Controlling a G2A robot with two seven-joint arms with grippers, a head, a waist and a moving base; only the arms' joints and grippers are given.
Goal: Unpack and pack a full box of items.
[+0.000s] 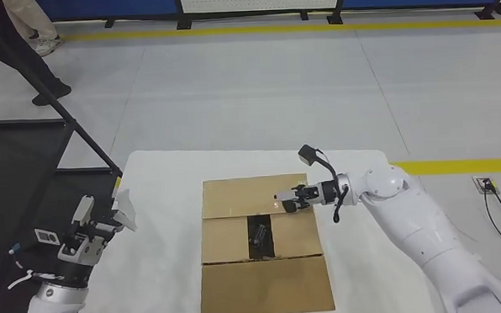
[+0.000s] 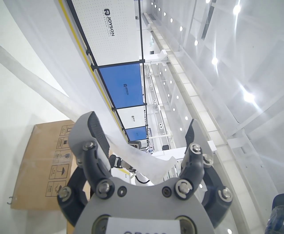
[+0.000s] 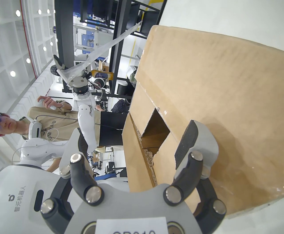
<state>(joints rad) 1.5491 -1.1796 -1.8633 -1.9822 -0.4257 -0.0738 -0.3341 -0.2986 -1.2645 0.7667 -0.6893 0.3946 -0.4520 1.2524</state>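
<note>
Right gripper (image 1: 287, 203): jaws spread wide, nothing held. It sits at the far right part of the cardboard box (image 1: 264, 282), just above the top. In the right wrist view, one finger (image 3: 195, 141) is over the brown top flap and the other is out past the box's edge, on the side where the left arm stands. Left gripper (image 1: 99, 220): jaws also wide apart, raised near the left edge of the white table (image 1: 162, 244), well apart from the box. A thin, see-through white strip (image 2: 144, 155) clings to the ridged pad of one of its fingers (image 2: 97, 133) and drapes loosely across the gap toward the other finger, which it does not clearly touch. A long tail of the same strip runs away from the gripper and down toward the table. From the right wrist view the strip (image 3: 111, 43) shows as a long pale ribbon stretching from the left gripper (image 3: 62, 72). I cannot tell whether it is tape or plastic film. The box stands in the middle of the table, between the two arms. Its top flaps are folded mostly flat but do not meet, leaving a narrow dark opening (image 1: 261, 236) along the centre. A dark item (image 1: 259, 234) is visible down in that opening, too small to identify. The edges of the flaps beside the opening look ragged. The side of the box facing the left arm carries a column of printed handling symbols (image 2: 57, 164).
</note>
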